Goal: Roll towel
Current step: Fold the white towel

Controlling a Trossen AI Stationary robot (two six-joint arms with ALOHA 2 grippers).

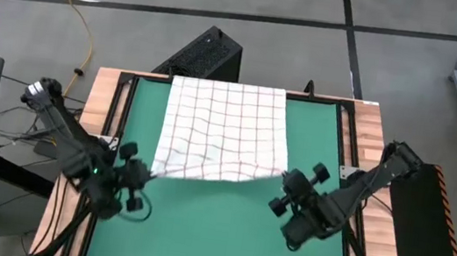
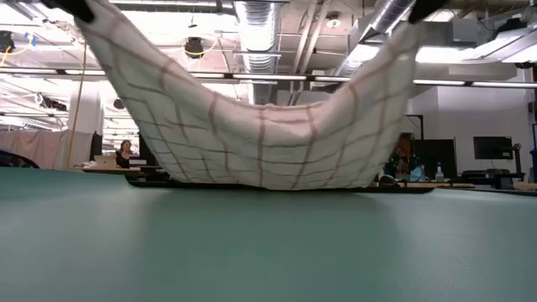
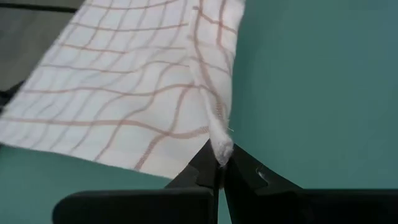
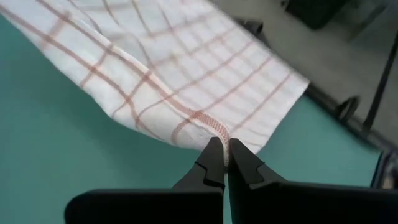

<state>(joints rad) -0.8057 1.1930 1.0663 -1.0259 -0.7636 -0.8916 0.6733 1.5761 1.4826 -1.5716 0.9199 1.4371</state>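
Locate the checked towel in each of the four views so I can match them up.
High view: the towel lies on the far half of the green mat, its near edge lifted.
Low view: it hangs as a sagging arc from both upper corners.
Left wrist view: one corner is pinched in the left gripper.
Right wrist view: the other corner is pinched in the right gripper.
Shared landmark: the green mat.

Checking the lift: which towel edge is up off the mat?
The near edge of the towel, pinched between left gripper and right gripper; the far edge lies flat.
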